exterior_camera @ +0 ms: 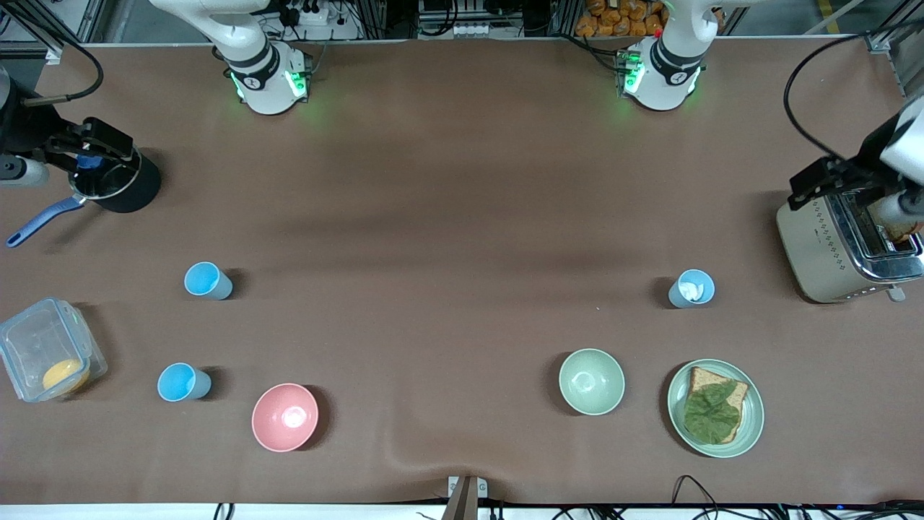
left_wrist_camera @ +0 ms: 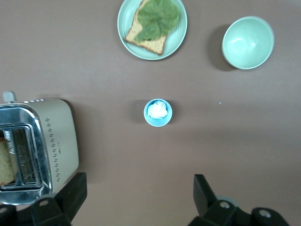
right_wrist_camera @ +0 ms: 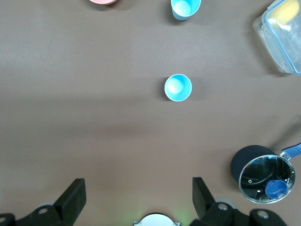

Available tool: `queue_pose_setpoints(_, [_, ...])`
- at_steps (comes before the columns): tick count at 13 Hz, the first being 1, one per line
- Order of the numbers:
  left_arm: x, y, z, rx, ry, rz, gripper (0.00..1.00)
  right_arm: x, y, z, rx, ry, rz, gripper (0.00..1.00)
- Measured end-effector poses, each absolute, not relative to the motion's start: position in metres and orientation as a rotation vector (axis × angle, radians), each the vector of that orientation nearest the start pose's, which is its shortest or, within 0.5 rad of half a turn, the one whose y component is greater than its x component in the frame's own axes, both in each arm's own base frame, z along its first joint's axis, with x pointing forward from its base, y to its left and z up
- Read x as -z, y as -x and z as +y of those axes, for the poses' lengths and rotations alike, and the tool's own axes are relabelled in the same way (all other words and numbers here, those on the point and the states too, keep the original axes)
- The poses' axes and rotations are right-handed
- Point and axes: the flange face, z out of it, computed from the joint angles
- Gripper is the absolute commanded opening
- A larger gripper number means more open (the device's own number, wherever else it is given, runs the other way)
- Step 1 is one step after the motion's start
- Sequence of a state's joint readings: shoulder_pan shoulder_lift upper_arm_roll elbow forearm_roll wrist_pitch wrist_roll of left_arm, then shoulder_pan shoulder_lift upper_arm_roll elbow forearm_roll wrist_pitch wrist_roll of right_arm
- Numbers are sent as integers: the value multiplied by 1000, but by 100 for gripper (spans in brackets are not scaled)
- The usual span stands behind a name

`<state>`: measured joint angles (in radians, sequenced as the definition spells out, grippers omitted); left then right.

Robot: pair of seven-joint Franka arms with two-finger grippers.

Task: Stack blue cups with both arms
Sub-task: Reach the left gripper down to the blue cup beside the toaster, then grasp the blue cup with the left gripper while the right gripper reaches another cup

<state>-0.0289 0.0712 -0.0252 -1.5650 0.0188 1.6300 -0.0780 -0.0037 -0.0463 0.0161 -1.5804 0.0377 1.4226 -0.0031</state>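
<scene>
One grey-blue cup (exterior_camera: 208, 281) stands upright toward the right arm's end of the table; it also shows in the right wrist view (right_wrist_camera: 178, 87). The other grey-blue cup (exterior_camera: 691, 289) stands toward the left arm's end with something white inside; it also shows in the left wrist view (left_wrist_camera: 158, 112). My right gripper (exterior_camera: 107, 144) hangs high in the air, open and empty (right_wrist_camera: 138, 189). My left gripper (exterior_camera: 823, 180) hangs high beside the toaster, open and empty (left_wrist_camera: 139, 187). Both are well apart from the cups.
A brighter sky-blue cup (exterior_camera: 182, 382) and a pink bowl (exterior_camera: 284, 417) lie nearer the front camera. There is also a green bowl (exterior_camera: 591, 381), a plate (exterior_camera: 751, 422) with bread and lettuce, a toaster (exterior_camera: 830, 249), a black pot (exterior_camera: 130, 188), and a clear container (exterior_camera: 43, 357).
</scene>
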Motion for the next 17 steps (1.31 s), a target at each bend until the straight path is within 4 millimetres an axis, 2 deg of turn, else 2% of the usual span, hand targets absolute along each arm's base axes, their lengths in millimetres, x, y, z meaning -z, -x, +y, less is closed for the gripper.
queue_pose_setpoints(2, [-531,-606,-32,-26,3126,-27,100,-630,-522,10,-223,3097,-27,100])
queue_pose_setpoints(4, [-464,-618,-32,9,3130,-25,100,-623,-522,10,-273,3093,-25,100])
queue_pose_setpoints(8, [-362,-612,-18,-9,3132,-52,100,-584,-526,12,-523,3054,-33,100])
queue_pose_setpoints(11, [-313,-616,-14,-32,3134,-46,100,-558,-537,6,-613,3035,-14,100])
queue_pose_setpoints(13, [-281,-616,-15,-5,3137,-43,100,-532,-539,-11,-766,2989,34,100])
queue_pose_setpoints(15, [-252,-605,-18,24,3141,-35,93,-499,-544,-37,-898,2928,99,100])
queue_pose_setpoints(17, [-243,-598,-19,31,3142,-30,81,-460,-553,-60,-921,2898,154,100])
